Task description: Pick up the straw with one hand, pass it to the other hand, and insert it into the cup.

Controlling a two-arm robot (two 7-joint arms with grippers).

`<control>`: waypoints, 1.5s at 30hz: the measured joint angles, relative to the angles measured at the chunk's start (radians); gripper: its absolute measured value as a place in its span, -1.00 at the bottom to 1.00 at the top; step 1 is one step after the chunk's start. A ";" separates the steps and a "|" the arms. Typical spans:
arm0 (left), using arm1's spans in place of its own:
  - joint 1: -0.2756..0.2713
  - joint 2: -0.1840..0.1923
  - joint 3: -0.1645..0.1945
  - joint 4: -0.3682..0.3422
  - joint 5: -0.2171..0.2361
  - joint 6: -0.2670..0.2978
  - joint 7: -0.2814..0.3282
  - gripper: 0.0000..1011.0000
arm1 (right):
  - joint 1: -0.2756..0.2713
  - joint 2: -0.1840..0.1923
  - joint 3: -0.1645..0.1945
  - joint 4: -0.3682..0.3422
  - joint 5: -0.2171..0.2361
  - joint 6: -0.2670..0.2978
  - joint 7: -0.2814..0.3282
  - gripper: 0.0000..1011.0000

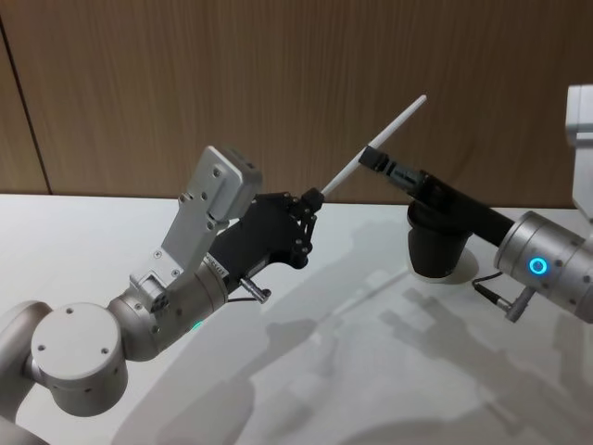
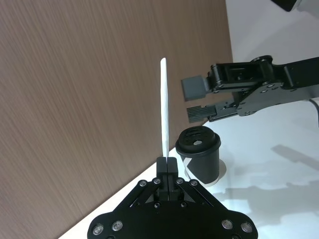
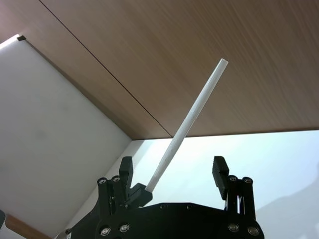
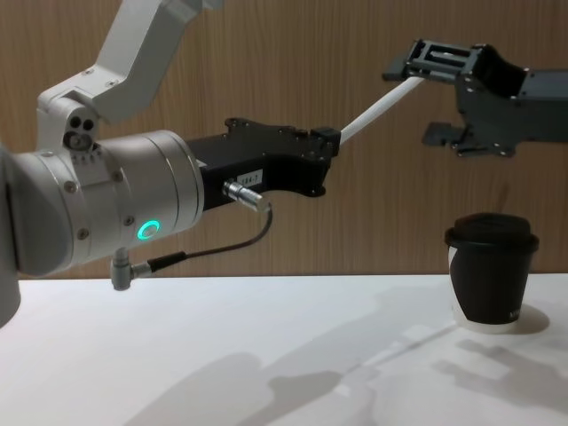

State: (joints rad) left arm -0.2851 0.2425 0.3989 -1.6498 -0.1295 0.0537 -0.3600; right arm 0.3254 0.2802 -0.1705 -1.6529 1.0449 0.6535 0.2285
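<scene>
white straw (image 1: 347, 168), tilted up in the air left of the cup (image 1: 435, 250), pinched at its low end by left gripper (image 1: 313, 197). right gripper (image 3: 172, 165) gapes just short of it, off-centre; i fear closing skews it.

I record the straw (image 1: 384, 133) as plain white and the cup (image 4: 491, 275) as black with a white side patch and base rim. Both the left gripper (image 1: 315, 197) and right gripper (image 2: 195, 100) are black. The left forearm casing (image 4: 115, 213) is silver-grey with a glowing green ring (image 4: 148, 231). The wall (image 1: 185, 83), upper frame, is brown wood grain, and the table (image 1: 371, 371) is white.
</scene>
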 joint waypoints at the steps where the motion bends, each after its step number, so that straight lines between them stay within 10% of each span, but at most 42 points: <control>1: 0.000 0.000 0.000 0.000 0.000 0.000 0.000 -0.99 | 0.002 -0.001 -0.002 0.002 0.000 0.000 -0.003 0.98; 45: 0.000 0.000 0.000 0.000 0.000 0.000 0.000 -0.99 | 0.119 -0.025 -0.056 0.139 0.007 -0.044 -0.022 0.98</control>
State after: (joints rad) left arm -0.2850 0.2425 0.3989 -1.6498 -0.1295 0.0537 -0.3600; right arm 0.4443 0.2553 -0.2269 -1.5139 1.0517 0.6091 0.2063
